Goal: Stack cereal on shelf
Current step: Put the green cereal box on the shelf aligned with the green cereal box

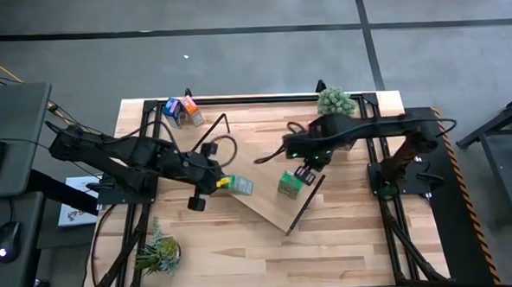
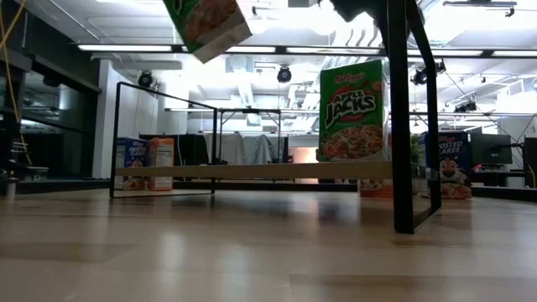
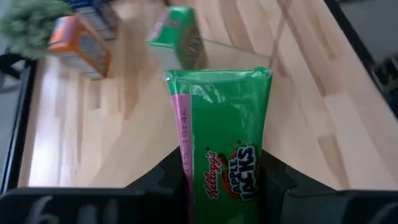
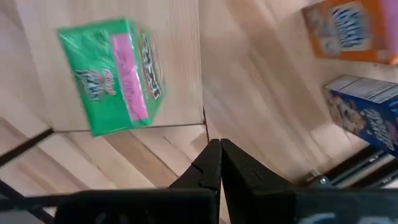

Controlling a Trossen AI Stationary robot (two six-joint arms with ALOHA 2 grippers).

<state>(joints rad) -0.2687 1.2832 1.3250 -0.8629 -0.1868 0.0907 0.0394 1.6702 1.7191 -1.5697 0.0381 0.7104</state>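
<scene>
The shelf point(image 1: 270, 170) lies slantwise across the table's middle, its light-wood board point(image 2: 252, 170) raised on black wire ends. One green Apple Jacks cereal box point(image 1: 290, 184) stands upright on its bottom on the board point(image 2: 353, 109). My left gripper point(image 1: 226, 183) is shut on a second green box point(image 1: 239, 187), held high over the board's left part point(image 2: 210, 25). My right gripper point(image 1: 305, 172) is shut and empty, just right of the standing box, over the board's edge point(image 4: 219, 152). My left gripper pinches the green box between its two fingers point(image 3: 163, 177), one on each broad face point(image 3: 186, 168), with a narrow printed side facing the wrist camera. The fingers come from the table's left. The box is lifted clear of the shelf and tilted.
A blue box point(image 1: 175, 108) and an orange box point(image 1: 191, 112) stand at the far left, beside the shelf's wire end point(image 2: 143, 164). More blue and orange boxes point(image 2: 453, 168) stand by the plant point(image 1: 335, 99) at the far right. A second plant point(image 1: 157, 252) lies near left.
</scene>
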